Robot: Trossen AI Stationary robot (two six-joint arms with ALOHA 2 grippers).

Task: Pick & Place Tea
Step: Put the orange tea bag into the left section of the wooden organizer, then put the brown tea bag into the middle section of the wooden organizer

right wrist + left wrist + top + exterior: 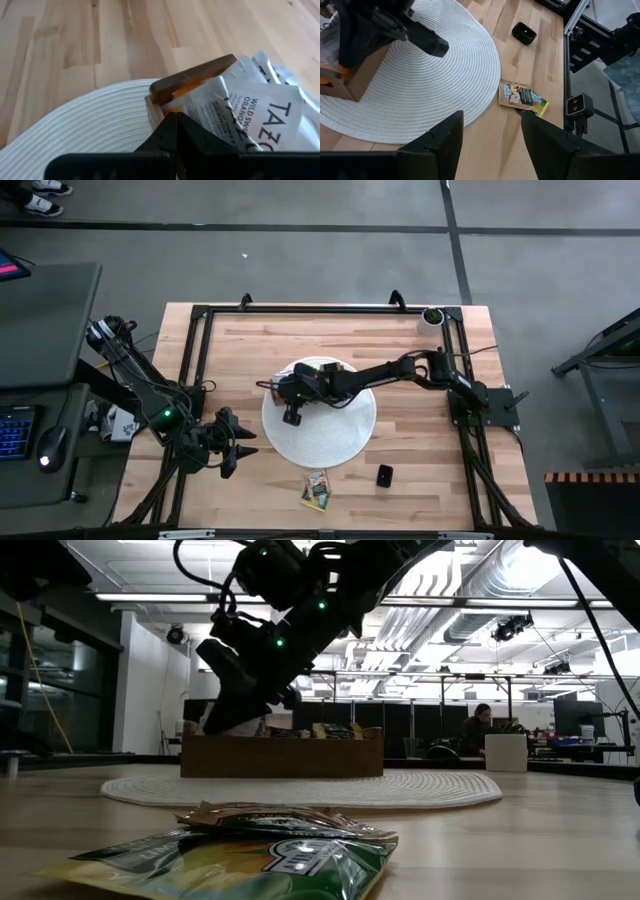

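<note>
Pale wood makes the desk (420,430), with a round white woven mat (335,435) lying at its middle; a brown wooden box (282,755) stands on the mat's far part, with tea packets (335,730) standing in it; the right wrist view shows white packets (260,117) at one end of the box, one printed with dark wording. The right arm reaches across the mat, and the right pincer (292,417) hangs over the mat just beside the box, its fingers pressed together with nothing between them. Loose tea packets (316,490), green and yellow on top, lie in a small pile on the bare desk just off the mat's near edge; in the low view they fill the foreground (250,855). A small black object (385,475) sits on the desk near them, apart from the mat. The left pincer (240,450) waits at the desk's left edge, fingers (445,145) parted and holding nothing; it points toward the loose pile (522,97).
</note>
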